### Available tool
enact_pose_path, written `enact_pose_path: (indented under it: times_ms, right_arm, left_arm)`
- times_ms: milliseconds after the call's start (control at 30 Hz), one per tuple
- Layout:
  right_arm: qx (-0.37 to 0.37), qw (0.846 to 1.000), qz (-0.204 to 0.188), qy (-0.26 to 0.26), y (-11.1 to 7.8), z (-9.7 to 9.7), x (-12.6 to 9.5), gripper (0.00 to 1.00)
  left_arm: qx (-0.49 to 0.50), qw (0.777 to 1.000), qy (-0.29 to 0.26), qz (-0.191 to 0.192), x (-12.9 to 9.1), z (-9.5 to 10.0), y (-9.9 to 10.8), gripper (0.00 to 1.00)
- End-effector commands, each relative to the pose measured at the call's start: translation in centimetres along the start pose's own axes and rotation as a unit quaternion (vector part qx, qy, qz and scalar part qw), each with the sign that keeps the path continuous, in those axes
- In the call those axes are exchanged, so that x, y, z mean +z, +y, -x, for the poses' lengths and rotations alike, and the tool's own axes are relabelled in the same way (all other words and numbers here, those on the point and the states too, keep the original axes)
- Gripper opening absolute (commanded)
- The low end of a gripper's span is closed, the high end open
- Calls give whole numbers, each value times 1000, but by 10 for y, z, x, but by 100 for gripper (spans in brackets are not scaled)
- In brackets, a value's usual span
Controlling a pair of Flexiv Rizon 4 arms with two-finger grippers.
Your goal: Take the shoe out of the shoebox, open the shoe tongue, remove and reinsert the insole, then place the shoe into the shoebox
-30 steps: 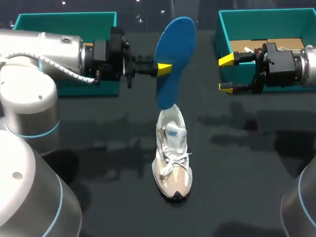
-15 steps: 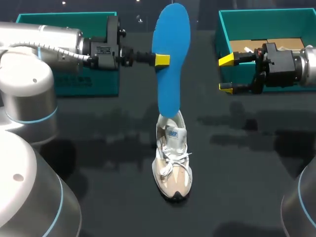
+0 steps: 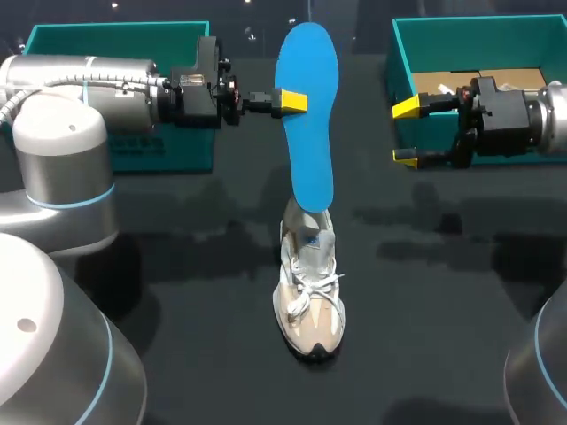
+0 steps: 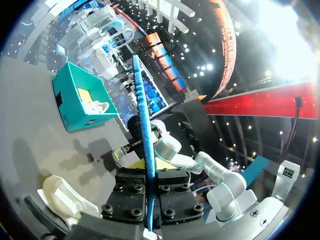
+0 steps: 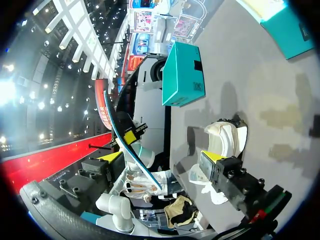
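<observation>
Left hand point(image 3: 292, 101): clamped on flat blue foam insole point(image 3: 310, 159), upright over white-beige sneaker point(image 3: 308, 279), apparently for reinsertion.
Right hand point(image 3: 406, 133): fingers apart, empty, aside.

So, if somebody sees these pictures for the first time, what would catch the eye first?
First the bright blue insole, held upright over the middle of the table by the left gripper, its lower end over the heel of the pale shoe. After that, the right gripper, open and empty, by the near left corner of the teal shoebox at the right.
</observation>
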State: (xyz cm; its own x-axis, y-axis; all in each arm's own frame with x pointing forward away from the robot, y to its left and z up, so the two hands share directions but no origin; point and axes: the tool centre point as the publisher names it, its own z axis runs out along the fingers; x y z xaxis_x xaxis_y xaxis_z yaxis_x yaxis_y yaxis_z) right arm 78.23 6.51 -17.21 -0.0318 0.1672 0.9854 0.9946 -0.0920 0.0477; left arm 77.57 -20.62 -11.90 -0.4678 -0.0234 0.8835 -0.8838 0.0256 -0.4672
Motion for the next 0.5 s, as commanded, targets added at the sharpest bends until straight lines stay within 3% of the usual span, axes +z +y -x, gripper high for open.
enact_pose_path:
  times_ms: [33, 500]
  right_arm:
    - [1, 1000, 1, -1, -1, 0, 1, 100]
    - [1, 1000, 1, -1, -1, 0, 1, 100]
  left_arm:
    - [-112, 993, 3, -40, 6, 7, 6, 0]
    - [-150, 988, -2, -44, 9, 26, 9, 0]
